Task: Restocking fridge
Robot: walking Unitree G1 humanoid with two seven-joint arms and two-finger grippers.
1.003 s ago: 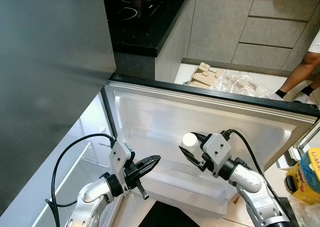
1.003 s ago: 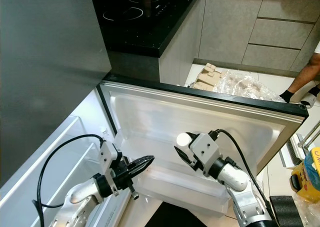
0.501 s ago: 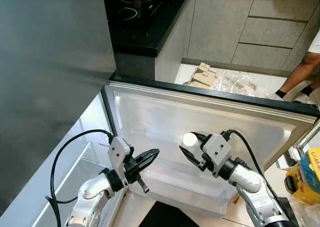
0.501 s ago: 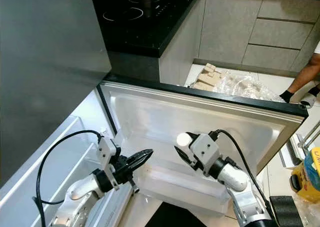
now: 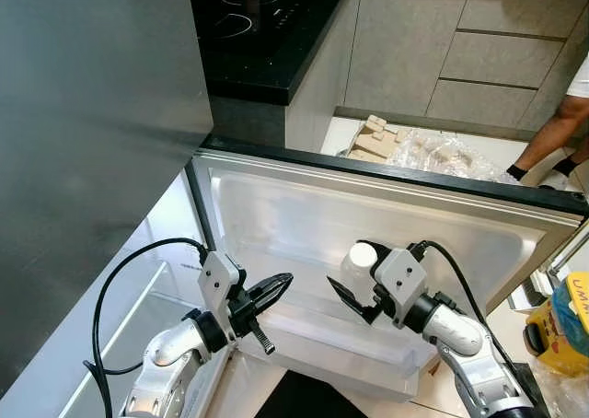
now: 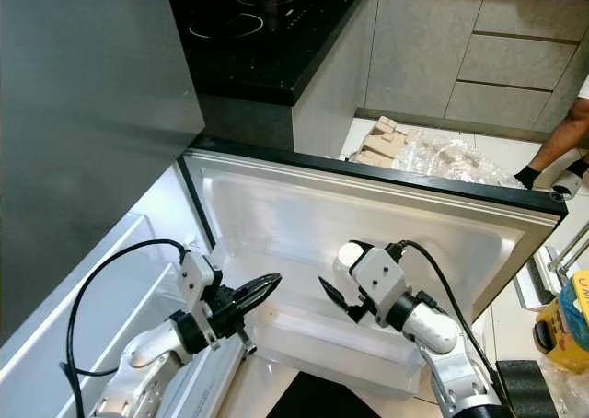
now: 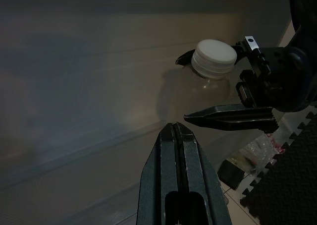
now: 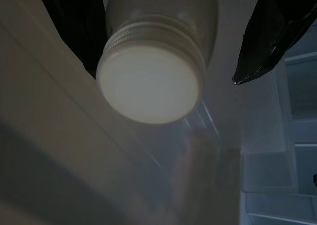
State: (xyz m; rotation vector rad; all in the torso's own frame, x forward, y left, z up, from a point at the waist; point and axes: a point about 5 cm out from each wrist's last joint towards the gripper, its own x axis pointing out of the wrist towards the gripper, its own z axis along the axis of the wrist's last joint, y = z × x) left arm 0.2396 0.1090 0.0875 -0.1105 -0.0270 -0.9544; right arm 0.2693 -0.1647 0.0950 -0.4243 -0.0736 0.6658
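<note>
From the left eye view we see the open fridge door (image 5: 304,215) lying before us, its clear door shelf (image 5: 322,340) running along the lower part. Our right claw (image 5: 354,284) sits above that shelf with its fingers spread wide, and the white-capped bottle (image 5: 361,260) stands between them, close to the upper finger. Our left claw (image 5: 270,294) hovers near the shelf's left end, fingers pressed together and holding nothing. Beyond the door, a black cooktop desk (image 5: 262,31) and grey cabinets (image 5: 460,50) stand behind, a plastic bag with cardboard pieces (image 5: 414,149) lies on the floor, and a person's leg (image 5: 552,137) is at the right edge. In the left wrist view, our closed left fingers (image 7: 181,170) point toward the bottle (image 7: 213,61), with the right claw (image 7: 225,88) open around it. In the right wrist view, the bottle's white cap (image 8: 151,84) sits between the two black fingers (image 8: 267,31); the one on the right is clear of the bottle.
</note>
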